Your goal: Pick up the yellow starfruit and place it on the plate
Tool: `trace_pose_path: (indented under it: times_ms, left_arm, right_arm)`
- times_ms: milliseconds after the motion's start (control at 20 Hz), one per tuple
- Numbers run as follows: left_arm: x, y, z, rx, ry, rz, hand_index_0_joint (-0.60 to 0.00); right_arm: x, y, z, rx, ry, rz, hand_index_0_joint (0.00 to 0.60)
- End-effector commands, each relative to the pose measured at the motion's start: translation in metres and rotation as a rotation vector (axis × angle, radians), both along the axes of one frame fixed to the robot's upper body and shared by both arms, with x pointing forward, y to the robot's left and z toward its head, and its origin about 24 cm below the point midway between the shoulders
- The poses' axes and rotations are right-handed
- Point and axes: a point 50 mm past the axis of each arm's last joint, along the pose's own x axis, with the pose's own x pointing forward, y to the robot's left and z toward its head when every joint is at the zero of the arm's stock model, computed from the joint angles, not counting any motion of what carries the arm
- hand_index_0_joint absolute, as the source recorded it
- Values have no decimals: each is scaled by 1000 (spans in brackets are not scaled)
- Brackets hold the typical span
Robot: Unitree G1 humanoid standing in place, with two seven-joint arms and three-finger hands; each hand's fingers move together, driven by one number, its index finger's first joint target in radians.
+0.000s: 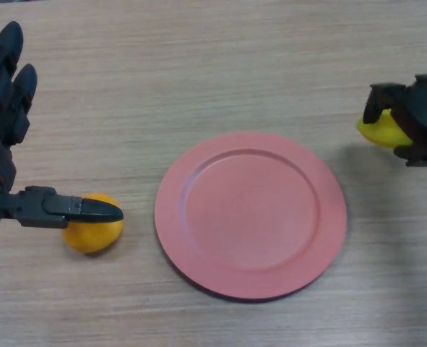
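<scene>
A pink plate (251,214) lies in the middle of the wooden table. At the right edge my right hand (415,116) is curled round a yellow starfruit (383,132), which shows below and between the fingers, just right of the plate's rim. My left hand (11,87) is at the left edge, fingers straight and pointing away, thumb (68,208) stretched out over an orange fruit (92,230) lying on the table left of the plate.
The wooden table (213,65) stretches bare behind the plate. The orange fruit sits close to the plate's left rim.
</scene>
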Motion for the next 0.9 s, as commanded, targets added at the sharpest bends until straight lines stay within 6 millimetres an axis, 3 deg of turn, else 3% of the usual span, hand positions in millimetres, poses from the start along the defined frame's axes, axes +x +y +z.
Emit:
trace_pose_path:
  times_ms: [50,200,400,450,550,700,800,900]
  left_arm:
    - [-12,2,34,54,-202,-13,0]
    - [-13,0,37,49,-196,-26,0]
    - [-12,-5,37,65,-186,-52,0]
    - [-12,-5,39,72,-185,-65,0]
    - [-14,-2,41,72,-190,-74,0]
    - [-16,2,42,93,-219,-61,0]
    - [-16,7,39,89,-205,-48,0]
    - [-16,9,39,91,-202,-38,0]
  right_arm:
    - [-2,-1,52,110,-172,22,600]
    - [-11,26,54,199,-131,106,600]
    - [-18,56,35,203,-38,131,600]
    - [-22,69,32,335,0,135,600]
    - [-27,86,25,402,50,140,600]
    - [-30,95,15,473,101,115,600]
    - [-32,103,16,757,105,76,600]
    - [-33,108,19,882,69,97,600]
